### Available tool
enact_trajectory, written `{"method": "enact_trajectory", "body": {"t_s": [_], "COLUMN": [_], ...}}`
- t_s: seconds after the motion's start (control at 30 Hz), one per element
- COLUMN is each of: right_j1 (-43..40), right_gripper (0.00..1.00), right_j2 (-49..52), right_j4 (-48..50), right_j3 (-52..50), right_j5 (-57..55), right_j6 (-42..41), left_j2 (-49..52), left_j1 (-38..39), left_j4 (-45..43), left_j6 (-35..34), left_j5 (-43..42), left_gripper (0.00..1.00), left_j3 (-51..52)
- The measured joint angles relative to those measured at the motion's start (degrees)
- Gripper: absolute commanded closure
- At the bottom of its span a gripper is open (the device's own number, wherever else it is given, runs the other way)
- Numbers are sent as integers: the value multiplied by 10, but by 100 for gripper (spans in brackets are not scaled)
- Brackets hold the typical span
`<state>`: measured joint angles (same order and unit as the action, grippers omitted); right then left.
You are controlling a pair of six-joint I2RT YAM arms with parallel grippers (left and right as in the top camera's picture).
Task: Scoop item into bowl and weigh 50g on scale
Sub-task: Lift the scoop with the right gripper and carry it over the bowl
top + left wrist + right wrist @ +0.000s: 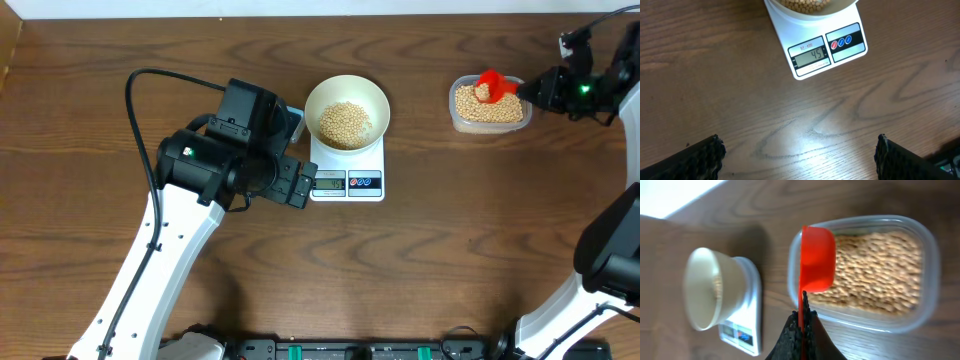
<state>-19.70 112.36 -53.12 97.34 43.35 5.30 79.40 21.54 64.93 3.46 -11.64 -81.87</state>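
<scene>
The white bowl (346, 110) stands on the white scale (347, 180) with a heap of tan beans (344, 122) in it. In the left wrist view the scale (827, 50) has a lit reading on its display, and the bowl (810, 7) is cut off by the top edge. My left gripper (300, 182) is open just left of the scale's front, with nothing between its fingers (705, 157). My right gripper (802, 315) is shut on the handle of a red scoop (816, 257). The scoop (490, 85) is over the bean tub.
A clear plastic tub (488, 104) filled with beans sits at the back right, about a hand's width right of the bowl. In the right wrist view the tub (927, 255) lies right of the bowl (705, 287) and scale (747, 325). Bare wooden table (450, 230) surrounds them.
</scene>
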Motion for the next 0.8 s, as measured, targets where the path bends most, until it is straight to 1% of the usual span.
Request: {"method": "enact_trajectory", "body": {"t_s": [0.23,0.43,0.63,0.8], "right_j1": [-5,-5,-2,24], "right_gripper": [99,99,99,99], "right_j2": [0,0,0,0], "right_j4": [3,26,55,88], "right_j3": [0,0,0,0], "right_j5": [101,187,226,237], "right_j6": [14,11,-14,-41], "left_j2": [0,0,0,0], "left_j1": [0,0,0,0], "left_j4": [0,0,0,0], "left_j6": [0,0,0,0], "left_j5": [0,0,0,0], "left_gripper": [2,2,2,2], "left_j3": [0,0,0,0]}}
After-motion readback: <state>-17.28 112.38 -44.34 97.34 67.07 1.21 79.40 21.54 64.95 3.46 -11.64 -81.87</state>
